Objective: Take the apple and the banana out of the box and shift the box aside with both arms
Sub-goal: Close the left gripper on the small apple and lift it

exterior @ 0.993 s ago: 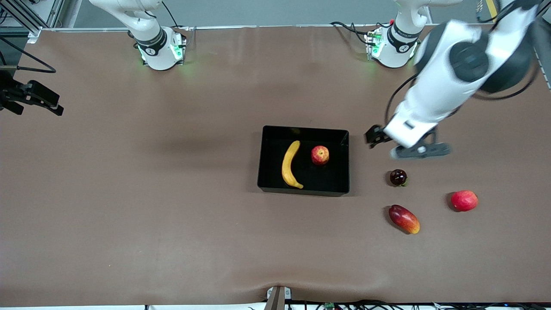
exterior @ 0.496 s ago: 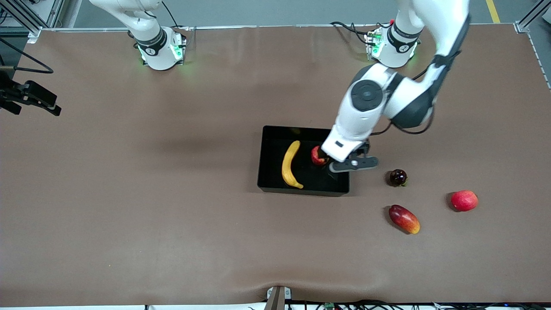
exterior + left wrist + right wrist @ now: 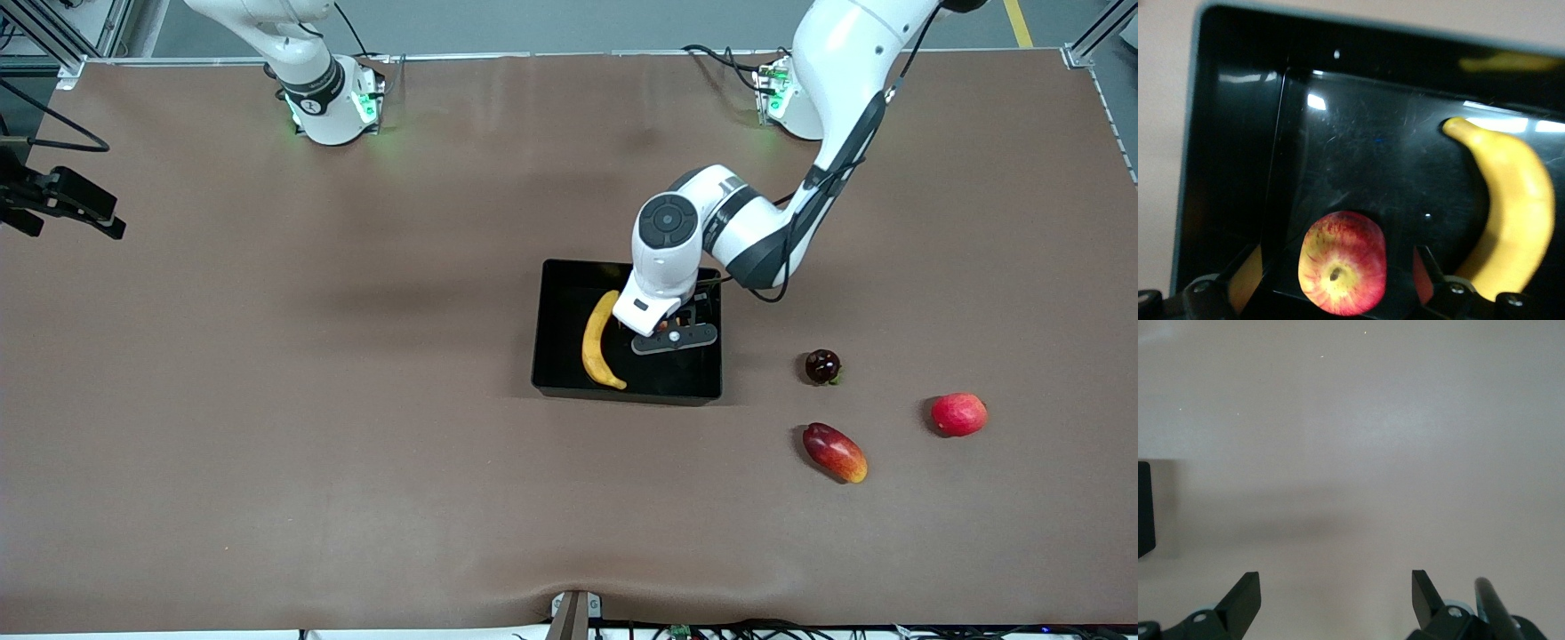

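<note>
The black box stands mid-table with the yellow banana lying in it. In the front view my left hand hides the apple. My left gripper is still coming down above the box, open. In the left wrist view the red-and-yellow apple sits on the box floor below, seen between the spread fingers with a gap on each side, and the banana lies beside it. My right gripper waits open past the right arm's end of the table; in its wrist view the gripper has only bare table under it.
Three loose fruits lie toward the left arm's end, nearer the front camera than the box: a dark red round one, a red-orange mango and an all-red round fruit.
My left arm has swung in from the left arm's end of the table and come down over the box, its open gripper now above the apple. The right arm has not moved.
</note>
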Robot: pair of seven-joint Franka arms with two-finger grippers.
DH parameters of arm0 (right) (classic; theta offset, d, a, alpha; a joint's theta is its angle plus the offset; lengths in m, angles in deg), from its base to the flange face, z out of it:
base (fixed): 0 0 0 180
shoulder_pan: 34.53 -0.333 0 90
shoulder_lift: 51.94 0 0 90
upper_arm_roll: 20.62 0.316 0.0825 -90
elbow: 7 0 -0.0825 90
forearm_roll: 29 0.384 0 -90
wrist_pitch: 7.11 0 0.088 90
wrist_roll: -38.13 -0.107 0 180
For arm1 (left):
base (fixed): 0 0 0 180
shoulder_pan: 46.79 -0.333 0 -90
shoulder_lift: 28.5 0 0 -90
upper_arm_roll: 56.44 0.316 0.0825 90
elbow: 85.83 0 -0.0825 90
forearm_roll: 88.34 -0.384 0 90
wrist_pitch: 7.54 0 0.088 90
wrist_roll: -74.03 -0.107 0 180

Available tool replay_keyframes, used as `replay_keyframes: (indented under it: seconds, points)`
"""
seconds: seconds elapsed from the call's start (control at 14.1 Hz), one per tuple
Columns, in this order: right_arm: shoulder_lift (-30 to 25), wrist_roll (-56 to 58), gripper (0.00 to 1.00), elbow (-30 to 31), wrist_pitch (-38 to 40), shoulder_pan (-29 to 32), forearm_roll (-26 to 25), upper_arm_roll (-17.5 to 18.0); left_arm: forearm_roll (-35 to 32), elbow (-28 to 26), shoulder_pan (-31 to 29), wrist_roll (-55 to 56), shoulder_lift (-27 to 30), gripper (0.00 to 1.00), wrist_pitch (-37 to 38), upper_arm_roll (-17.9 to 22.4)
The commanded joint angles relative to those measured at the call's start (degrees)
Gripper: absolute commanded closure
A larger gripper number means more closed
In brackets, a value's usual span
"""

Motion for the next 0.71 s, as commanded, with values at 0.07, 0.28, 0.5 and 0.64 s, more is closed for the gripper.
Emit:
replay_keyframes:
  seconds: [0.07,0.28,0.5,0.64]
  points:
    - [0.7,0.6,0.00,-1.4,0.8,1.2,-0.1,0.8,-1.4,-1.3,0.5,2.0,-1.1,0.00,-2.0,0.0]
    - [0.9,0.8,0.00,-1.4,0.8,1.4,-0.1,0.8,-1.4,-2.0,0.8,3.9,-3.0,0.00,-4.8,0.0]
    - [0.9,0.8,0.00,-1.4,0.8,1.4,-0.1,0.8,-1.4,-2.8,0.9,3.9,-3.4,0.25,-4.8,0.0]
    - [0.9,0.8,0.00,-1.4,0.8,1.4,-0.1,0.8,-1.4,-3.7,0.5,3.8,-2.7,0.68,-4.6,0.0]
